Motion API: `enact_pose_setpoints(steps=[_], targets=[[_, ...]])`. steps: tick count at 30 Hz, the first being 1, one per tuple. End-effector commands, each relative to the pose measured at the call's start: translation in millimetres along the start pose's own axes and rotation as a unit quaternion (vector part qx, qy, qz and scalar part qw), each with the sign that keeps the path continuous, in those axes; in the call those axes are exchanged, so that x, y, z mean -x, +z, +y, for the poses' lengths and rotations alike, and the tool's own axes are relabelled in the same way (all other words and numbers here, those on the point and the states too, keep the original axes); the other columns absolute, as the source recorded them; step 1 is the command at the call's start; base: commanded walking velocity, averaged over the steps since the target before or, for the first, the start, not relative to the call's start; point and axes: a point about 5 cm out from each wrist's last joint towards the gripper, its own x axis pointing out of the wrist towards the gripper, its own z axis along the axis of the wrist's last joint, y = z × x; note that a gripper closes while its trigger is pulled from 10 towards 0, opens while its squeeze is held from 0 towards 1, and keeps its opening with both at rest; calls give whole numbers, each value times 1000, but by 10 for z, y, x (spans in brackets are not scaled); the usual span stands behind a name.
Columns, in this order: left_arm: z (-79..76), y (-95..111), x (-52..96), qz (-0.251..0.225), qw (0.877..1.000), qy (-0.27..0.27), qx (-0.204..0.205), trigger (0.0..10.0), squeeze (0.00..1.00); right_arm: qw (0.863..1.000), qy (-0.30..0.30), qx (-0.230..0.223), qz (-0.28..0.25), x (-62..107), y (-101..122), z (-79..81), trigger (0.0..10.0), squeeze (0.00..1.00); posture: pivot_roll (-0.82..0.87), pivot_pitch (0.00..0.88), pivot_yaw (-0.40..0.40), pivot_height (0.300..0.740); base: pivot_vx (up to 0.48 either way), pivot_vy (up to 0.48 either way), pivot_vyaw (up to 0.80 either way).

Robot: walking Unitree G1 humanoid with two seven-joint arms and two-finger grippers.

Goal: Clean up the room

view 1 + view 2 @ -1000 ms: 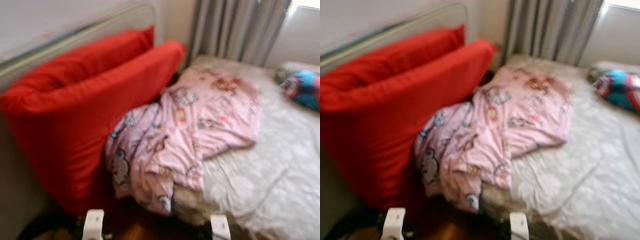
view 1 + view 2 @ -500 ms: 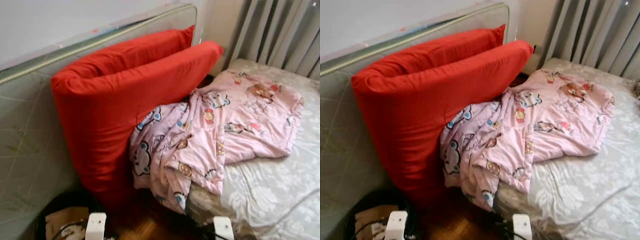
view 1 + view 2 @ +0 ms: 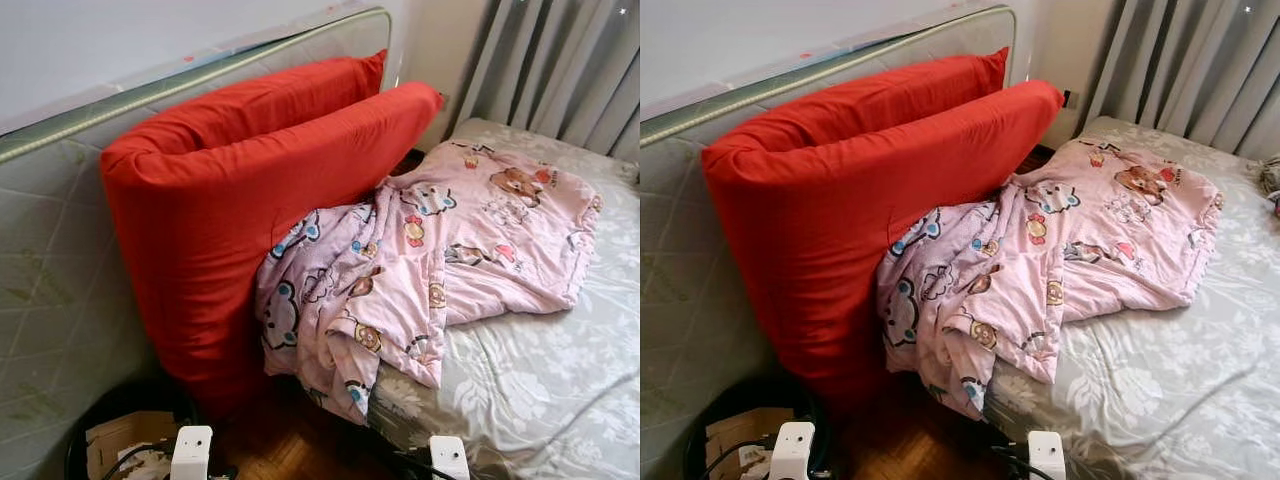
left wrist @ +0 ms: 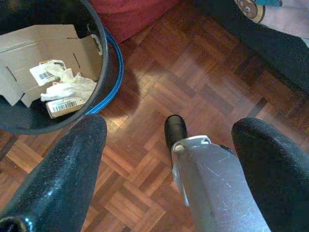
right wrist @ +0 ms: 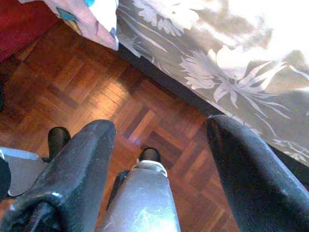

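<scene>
Bedroom: pale wall, grey pleated curtains (image 3: 560,60) at the far right, dark parquet floor (image 4: 193,87) in the foreground.

Mattress (image 3: 50,290), grey quilted, stood on edge against the wall along the left.

Bed (image 3: 560,370), grey floral sheet, occupying the right side.

Cushion (image 3: 240,190), large, red, folded double, propped upright between the standing mattress and the bed, its lower end on the floor.

Blanket (image 3: 430,260), pink with cartoon bear print, crumpled across the near corner of the bed; one end pressed against the red cushion, a fold hanging over the bed edge toward the floor.

Bin (image 4: 108,58), round, black with a blue rim line, on the floor at the foot of the mattress, just beside the cushion. Contents: flattened cardboard (image 4: 43,48), crumpled white paper and barcode labels.

Left gripper (image 4: 169,145), hanging low over the parquet next to the bin, fingers (image 4: 67,169) spread wide, holding nothing.

Right gripper (image 5: 159,159), hanging low over the parquet at the bed's edge, fingers (image 5: 77,169) spread wide, holding nothing.
</scene>
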Motion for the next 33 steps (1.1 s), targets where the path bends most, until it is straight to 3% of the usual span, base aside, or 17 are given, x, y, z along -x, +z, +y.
enact_pose_setpoints(steps=[1, 4, 27, 33], targets=[[2, -13, 2, 2, 1000, -2, 3, 10000, 0, 1000, -4, -11, 3, 1, -11, 0, 10000, 0, -2, 27, -43, 738, 0, 0, -781], [-4, -10, 2, 1, 1000, -5, 5, 10000, 0, 1000, -2, -7, 1, 0, -5, -1, 10000, 0, -1, 27, -43, 738, 176, 0, -785], [-6, -5, 1, 1, 1000, -7, 7, 10000, 0, 1000, 1, -1, -4, -2, 13, 3, 10000, 0, 0, 26, -43, 738, 0, 0, 0], [-8, -5, 0, 0, 1000, -8, 8, 10000, 0, 1000, 1, -1, -5, -2, 14, 2, 10000, 0, -1, 27, -43, 738, 246, 0, 0]])
